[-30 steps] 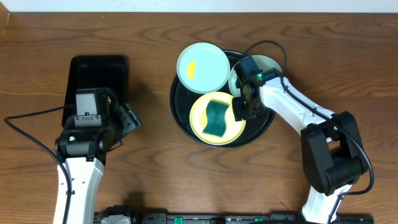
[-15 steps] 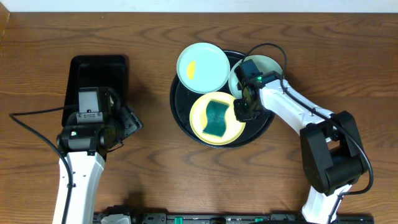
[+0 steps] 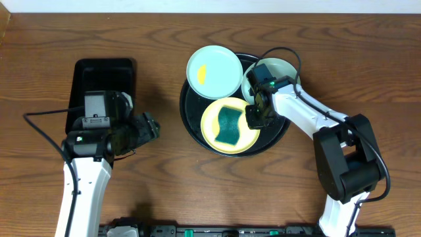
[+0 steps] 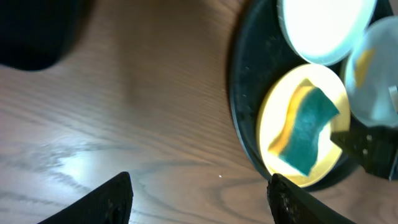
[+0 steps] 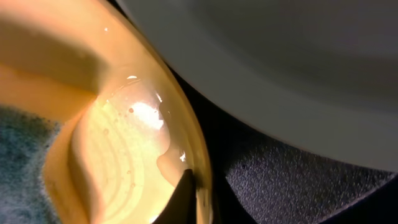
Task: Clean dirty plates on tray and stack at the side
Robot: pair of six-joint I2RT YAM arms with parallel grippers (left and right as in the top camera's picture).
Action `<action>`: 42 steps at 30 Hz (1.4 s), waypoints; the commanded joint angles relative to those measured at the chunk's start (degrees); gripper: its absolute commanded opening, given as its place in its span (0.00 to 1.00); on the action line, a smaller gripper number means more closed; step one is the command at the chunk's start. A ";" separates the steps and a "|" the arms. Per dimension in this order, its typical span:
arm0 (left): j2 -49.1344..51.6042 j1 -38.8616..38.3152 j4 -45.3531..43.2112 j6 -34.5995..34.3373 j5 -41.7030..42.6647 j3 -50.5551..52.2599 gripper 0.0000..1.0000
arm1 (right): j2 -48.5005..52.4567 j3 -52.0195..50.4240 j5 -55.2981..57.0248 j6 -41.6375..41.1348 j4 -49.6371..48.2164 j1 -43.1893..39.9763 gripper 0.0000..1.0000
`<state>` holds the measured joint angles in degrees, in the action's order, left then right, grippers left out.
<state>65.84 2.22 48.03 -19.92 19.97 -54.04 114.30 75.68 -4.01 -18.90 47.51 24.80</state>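
All 3 plates [image 3: 214, 71] sit on the tray [image 3: 191, 115], none stacked aside. The left claw [image 4: 199, 185] is wide. The right claw [image 3: 253, 117] is at the yellow plate [image 3: 209, 123] rim, grip unclear.

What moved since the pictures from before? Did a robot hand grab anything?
The left hand swung a bit to the right, toward the round tray, open and empty. The right hand barely moved; it stays at the yellow plate's right edge, and I can't tell if it grips it. The sponge, the smeared blue plate, the other blue plate and the tray stayed put.
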 commanded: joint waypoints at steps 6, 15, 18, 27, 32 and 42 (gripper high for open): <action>6.36 -7.58 -3.58 1.86 5.60 -0.57 0.64 | 1.25 -0.42 -3.08 0.02 -0.57 0.44 0.01; 12.90 -17.86 -13.09 -1.36 5.57 -0.57 0.64 | 1.25 -0.42 -3.56 -0.50 -0.57 0.39 0.01; 13.97 -21.05 -17.70 -4.24 4.63 -0.57 0.64 | 1.25 -0.42 -3.56 -0.83 -0.59 0.39 0.01; 21.75 -29.90 -25.53 -11.45 -5.99 -0.59 0.64 | 1.25 -0.42 -3.56 -0.81 -0.55 0.39 0.01; 24.33 -32.61 -29.00 -11.47 -10.03 -0.59 0.64 | 1.25 -0.42 -3.56 -0.81 -0.59 0.39 0.01; 25.07 -38.66 -34.42 -11.50 -19.61 -0.59 0.64 | 1.27 -0.42 -3.56 -0.83 -0.59 0.39 0.01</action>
<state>90.28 -35.57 14.50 -31.11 4.82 -54.04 114.21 75.70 -6.48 -19.55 47.18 24.23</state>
